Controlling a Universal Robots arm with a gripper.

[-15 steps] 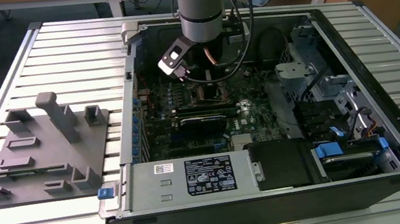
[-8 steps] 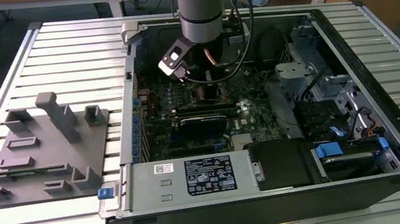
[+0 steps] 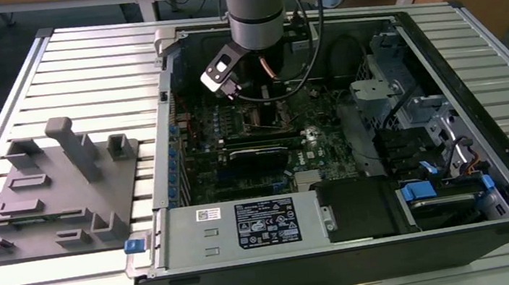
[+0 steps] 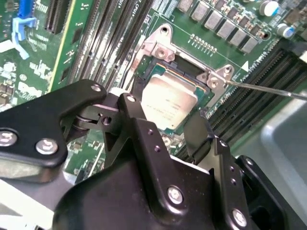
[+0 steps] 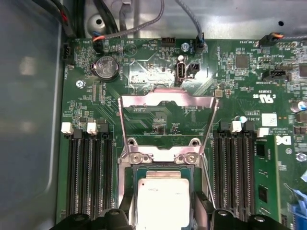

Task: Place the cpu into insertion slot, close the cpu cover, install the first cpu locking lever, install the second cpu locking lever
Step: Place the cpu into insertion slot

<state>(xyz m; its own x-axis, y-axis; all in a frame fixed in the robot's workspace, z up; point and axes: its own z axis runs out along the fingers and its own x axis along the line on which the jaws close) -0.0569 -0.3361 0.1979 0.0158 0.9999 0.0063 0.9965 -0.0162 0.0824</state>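
Has released the cpu (image 5: 163, 201) from the gripper (image 4: 163, 113), jaws chip-wide, at the insertion slot (image 4: 189, 68), upper centre in the exterior view. Finds the cpu cover (image 5: 168, 99) raised clear, with memory slots (image 5: 91, 177) close on both flanks.

In the second wrist view the hand (image 4: 162, 112) covers one side of the cpu (image 4: 168, 100) and the insertion slot (image 4: 184, 72), the first wrist view's edge cuts the cpu, and the arm (image 3: 256, 11) partly hides both in the exterior view.
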